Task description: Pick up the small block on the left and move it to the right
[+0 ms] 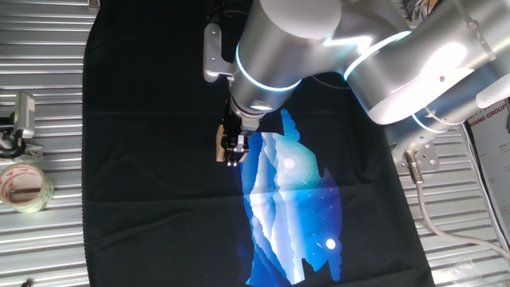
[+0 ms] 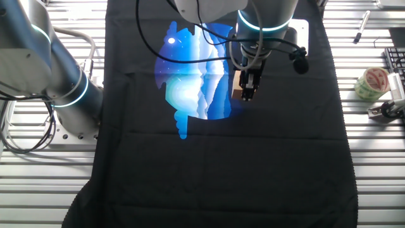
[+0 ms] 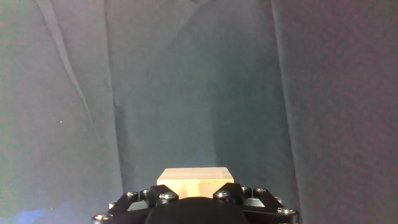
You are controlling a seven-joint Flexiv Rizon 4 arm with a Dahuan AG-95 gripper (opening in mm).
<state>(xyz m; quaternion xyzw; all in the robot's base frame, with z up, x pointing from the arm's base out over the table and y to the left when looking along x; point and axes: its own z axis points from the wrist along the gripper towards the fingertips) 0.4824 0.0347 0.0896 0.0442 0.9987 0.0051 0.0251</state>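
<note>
End effector (image 1: 232, 150): hanging below the silver arm (image 1: 319, 48), pointing down at the black cloth (image 1: 151, 159); fingers closing on the small block, one on either side of it, as far as the fixed views allow.

End effector, other fixed view (image 2: 248, 88): sitting at the right edge of the blue print (image 2: 190, 76), block showing just to its left side.

Small block (image 1: 218, 145): light tan, plain-faced, sitting between the fingers; peeking out on the left of them in one fixed view.

Small block, other views (image 2: 236, 87): appearing as a tan sliver against the dark fingers; in the hand view (image 3: 194, 182) lying at the bottom centre, top face lit, lower part hiding behind the end effector body (image 3: 196, 202).

Block height: touching the cloth or hanging above it, cannot tell.

Surface (image 1: 40, 96): ribbed metal, carrying the black cloth across its middle.

Cloth: lying creased in long folds in the hand view (image 3: 186, 81); blue mountain print (image 1: 291, 199) spreading just beside the block.

Containers: seeing only a tape roll (image 1: 22, 186), clear with red lettering, resting on the bare metal well apart from the block; hollow centre holding nothing visible.

Tape roll, other fixed view (image 2: 372, 82): sitting near the right edge, beside a small metal clip (image 2: 387, 109).

Pen (image 2: 362, 25): lying on the metal beyond the cloth's corner.
</note>
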